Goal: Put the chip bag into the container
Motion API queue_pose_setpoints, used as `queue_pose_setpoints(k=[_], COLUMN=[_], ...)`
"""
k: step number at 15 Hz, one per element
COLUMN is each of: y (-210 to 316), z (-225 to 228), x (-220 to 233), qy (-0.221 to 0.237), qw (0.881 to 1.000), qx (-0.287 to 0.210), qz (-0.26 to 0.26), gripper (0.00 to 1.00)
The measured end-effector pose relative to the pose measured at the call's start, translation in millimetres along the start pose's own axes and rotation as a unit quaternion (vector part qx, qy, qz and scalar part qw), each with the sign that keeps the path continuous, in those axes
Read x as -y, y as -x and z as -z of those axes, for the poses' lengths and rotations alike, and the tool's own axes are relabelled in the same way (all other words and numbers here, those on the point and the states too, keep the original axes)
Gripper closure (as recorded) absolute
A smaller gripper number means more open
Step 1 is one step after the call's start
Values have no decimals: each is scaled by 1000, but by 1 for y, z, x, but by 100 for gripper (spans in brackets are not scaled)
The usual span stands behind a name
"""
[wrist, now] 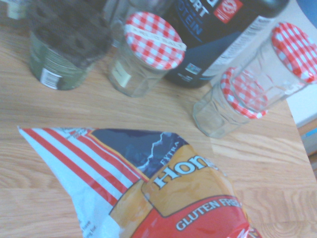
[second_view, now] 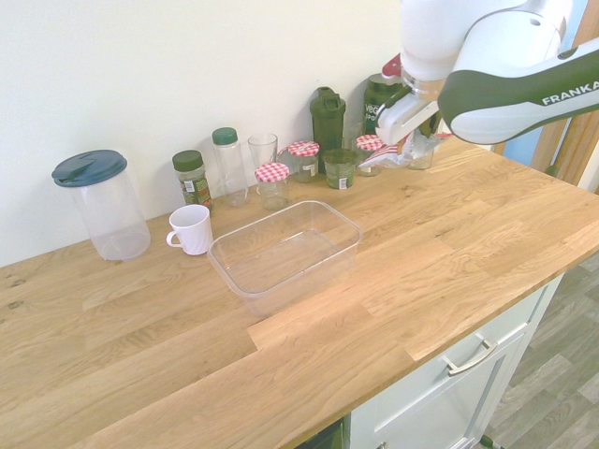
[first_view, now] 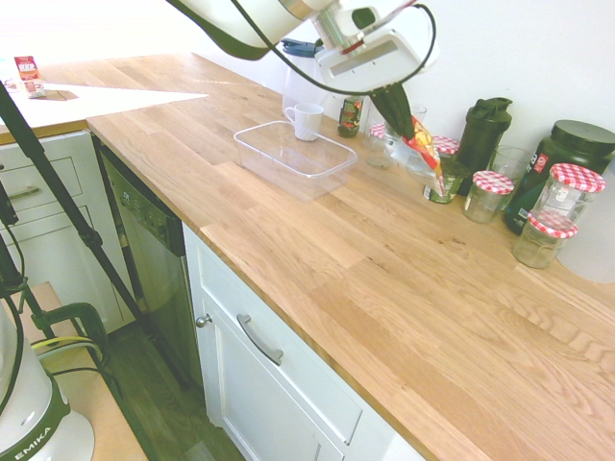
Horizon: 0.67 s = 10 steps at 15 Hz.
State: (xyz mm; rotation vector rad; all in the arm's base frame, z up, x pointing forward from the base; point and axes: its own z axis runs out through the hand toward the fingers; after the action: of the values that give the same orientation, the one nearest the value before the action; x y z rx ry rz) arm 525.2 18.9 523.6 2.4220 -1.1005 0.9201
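The chip bag [first_view: 424,146], red with a yellow chip picture and red-white striped edges, hangs in the air from my gripper [first_view: 400,117], which is shut on its top. It hangs above the wooden counter, in front of the row of jars. In the wrist view the chip bag [wrist: 163,198] fills the lower half, crinkled, with its dark blue panel showing. The container [first_view: 293,157], a shallow clear tub, sits empty on the counter to the left of the bag. From the other side, the container [second_view: 285,247] lies mid-counter and my gripper [second_view: 410,140] is behind it to the right.
Jars with red-checked lids [first_view: 490,194], a dark green tub [first_view: 569,154] and a shaker bottle [first_view: 483,130] line the wall. A white mug [second_view: 192,228] stands just behind the container, and a clear pitcher [second_view: 101,201] stands further left. The counter's front edge [first_view: 288,317] drops to drawers.
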Motion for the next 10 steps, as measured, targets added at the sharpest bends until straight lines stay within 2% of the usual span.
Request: queue_pose_setpoints(k=[6, 10], y=[50, 101], z=[65, 88], x=[62, 97], qy=[-17, -12], qw=[1000, 999], qx=[-6, -1], qz=[25, 40], gripper=[100, 100])
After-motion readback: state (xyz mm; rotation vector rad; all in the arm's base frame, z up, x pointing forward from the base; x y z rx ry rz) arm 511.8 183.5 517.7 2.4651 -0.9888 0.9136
